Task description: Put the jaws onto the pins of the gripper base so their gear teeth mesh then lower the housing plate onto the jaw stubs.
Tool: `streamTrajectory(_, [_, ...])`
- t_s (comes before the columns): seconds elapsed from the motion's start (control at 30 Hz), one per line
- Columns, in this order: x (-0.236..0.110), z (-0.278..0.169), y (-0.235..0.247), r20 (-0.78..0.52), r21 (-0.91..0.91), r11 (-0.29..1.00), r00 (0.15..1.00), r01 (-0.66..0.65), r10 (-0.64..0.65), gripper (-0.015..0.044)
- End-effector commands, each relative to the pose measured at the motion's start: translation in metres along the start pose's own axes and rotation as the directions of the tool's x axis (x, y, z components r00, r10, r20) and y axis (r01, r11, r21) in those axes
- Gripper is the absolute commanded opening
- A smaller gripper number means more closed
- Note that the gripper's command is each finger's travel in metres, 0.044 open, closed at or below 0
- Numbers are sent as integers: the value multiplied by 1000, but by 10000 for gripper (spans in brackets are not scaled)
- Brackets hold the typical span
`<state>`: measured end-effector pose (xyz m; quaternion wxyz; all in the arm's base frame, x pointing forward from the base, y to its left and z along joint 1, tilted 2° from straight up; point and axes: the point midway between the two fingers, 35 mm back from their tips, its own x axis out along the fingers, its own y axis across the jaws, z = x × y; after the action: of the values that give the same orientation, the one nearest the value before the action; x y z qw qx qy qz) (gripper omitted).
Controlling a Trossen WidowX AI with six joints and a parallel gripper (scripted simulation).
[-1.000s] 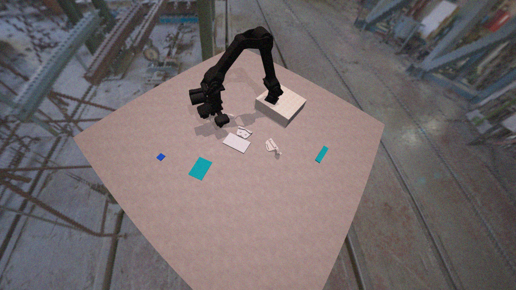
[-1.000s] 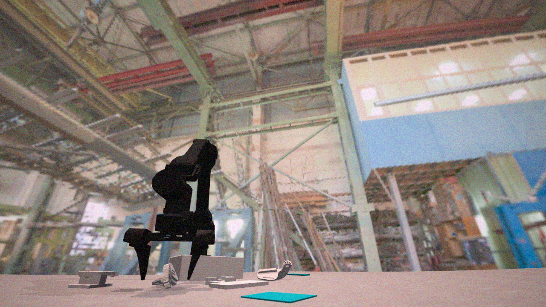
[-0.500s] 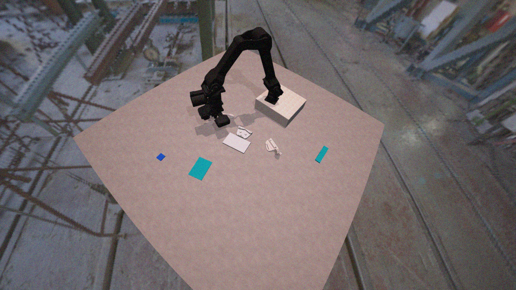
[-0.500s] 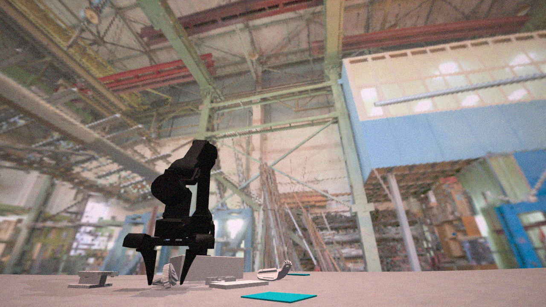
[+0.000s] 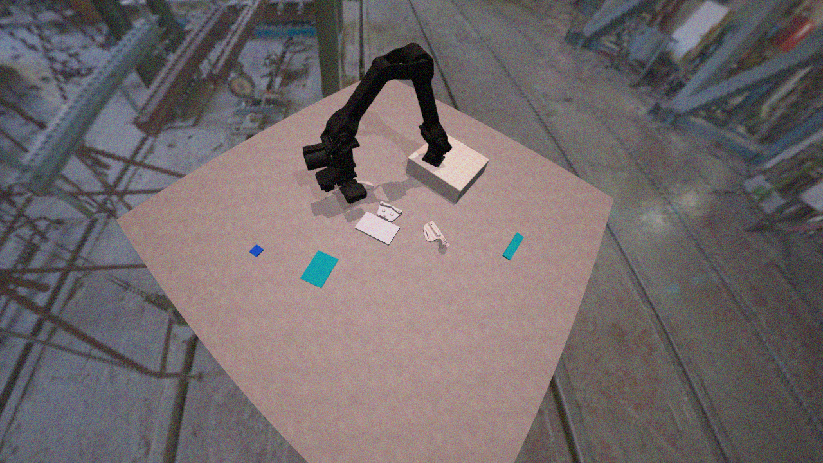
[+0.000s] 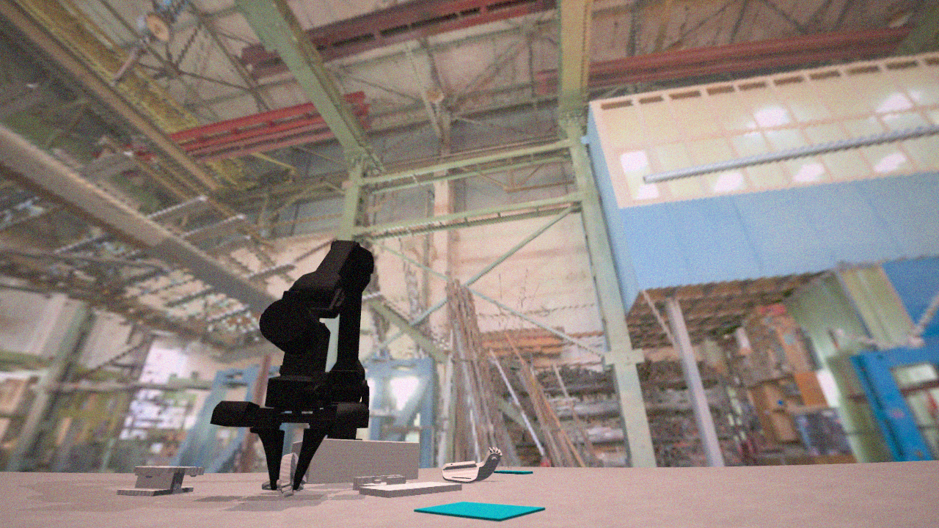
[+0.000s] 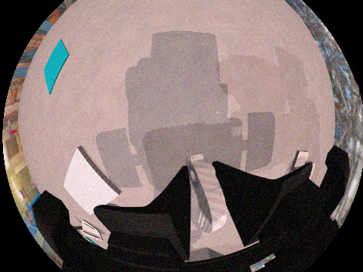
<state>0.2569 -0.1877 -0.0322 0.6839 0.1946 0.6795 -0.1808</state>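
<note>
My gripper [image 5: 342, 186] [image 6: 287, 485] [image 7: 200, 168] is shut on one pale jaw [image 6: 287, 467] [image 7: 209, 183], which stands on edge between the fingertips, low at the table. The other jaw [image 5: 432, 231] [image 6: 462, 470] [image 7: 91, 230] lies apart, its toothed end raised in the exterior view. A small white part with round bumps [image 5: 389, 211] looks like the gripper base; it lies against a flat white plate [image 5: 377, 228] [image 6: 410, 489] [image 7: 88, 182]. A grey stepped part [image 6: 159, 479] [image 7: 301, 159] stands on the far side of my gripper; I cannot tell whether it is the housing plate.
A pale box [image 5: 451, 168] [image 6: 362, 458] stands by the arm's base. A cyan rectangle [image 5: 319, 269] [image 6: 480, 510] [image 7: 57, 66], a narrow cyan strip [image 5: 512, 246] and a small blue square [image 5: 256, 251] lie on the table [image 5: 414, 345].
</note>
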Motion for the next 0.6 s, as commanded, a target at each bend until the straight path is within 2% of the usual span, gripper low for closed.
streamTrajectory(0.0, [1, 0, 0, -1, 0, 1000, 1000, 3, -3, 37])
streamTrajectory(0.57, [-10, 0, 0, -1, 0, 1000, 1000, 3, -3, 37])
